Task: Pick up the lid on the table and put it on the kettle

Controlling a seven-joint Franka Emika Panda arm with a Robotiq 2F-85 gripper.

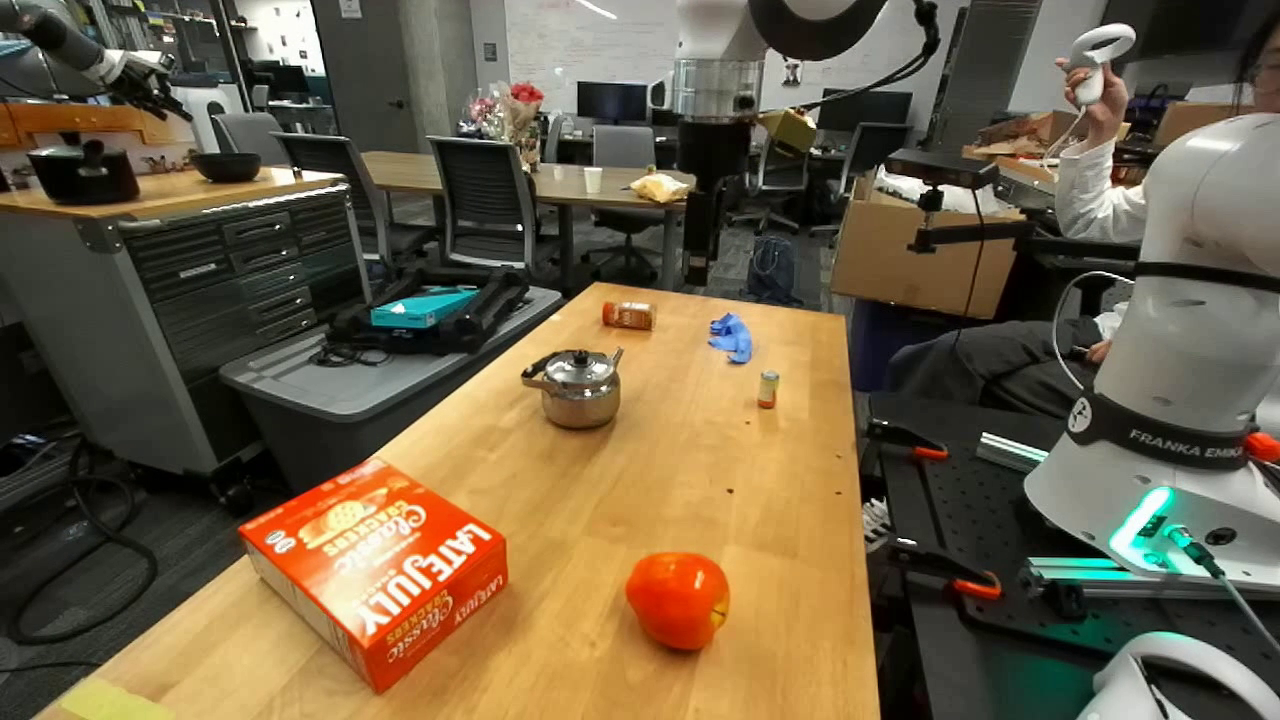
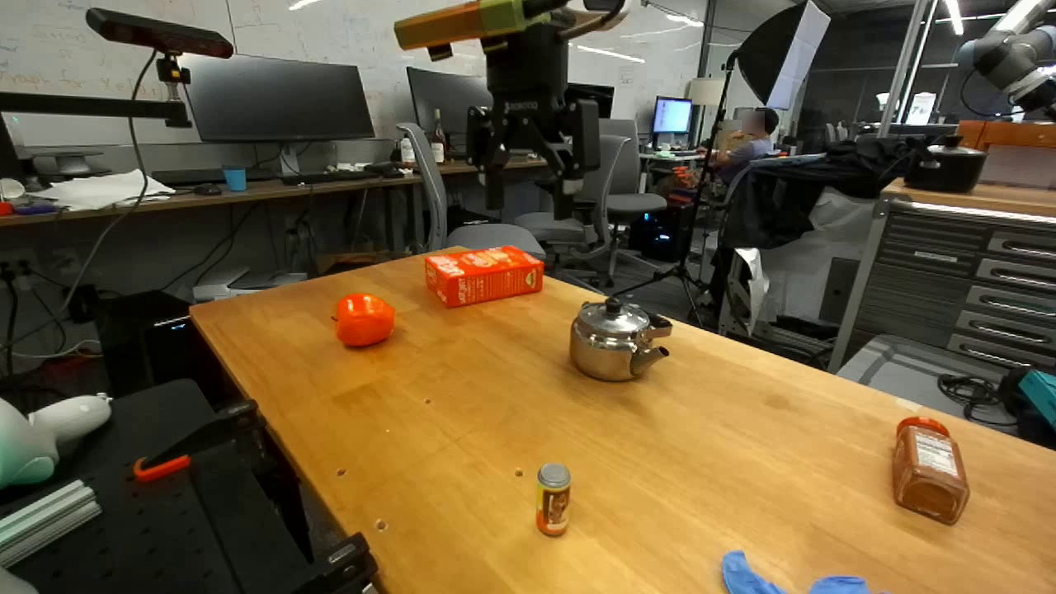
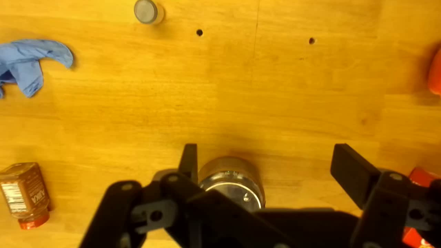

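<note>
The kettle is a squat shiny silver pot standing upright on the table in both exterior views (image 1: 580,405) (image 2: 605,351). Its lid (image 1: 580,368) (image 2: 610,318), silver with a dark knob, sits on top of it. In the wrist view the kettle (image 3: 231,166) and lid (image 3: 235,191) are partly hidden behind the gripper's left finger and linkage. My gripper (image 3: 267,162) is open and empty. It hangs well above the table, apart from the kettle, in both exterior views (image 1: 698,265) (image 2: 530,198).
On the table (image 1: 740,450) are a red cracker box (image 1: 385,570), a red-orange round fruit-like object (image 1: 675,600), a small can (image 1: 768,390), a blue glove (image 1: 732,338) and a spice jar (image 1: 629,316) on its side. A grey bin (image 1: 380,385) stands beside the table.
</note>
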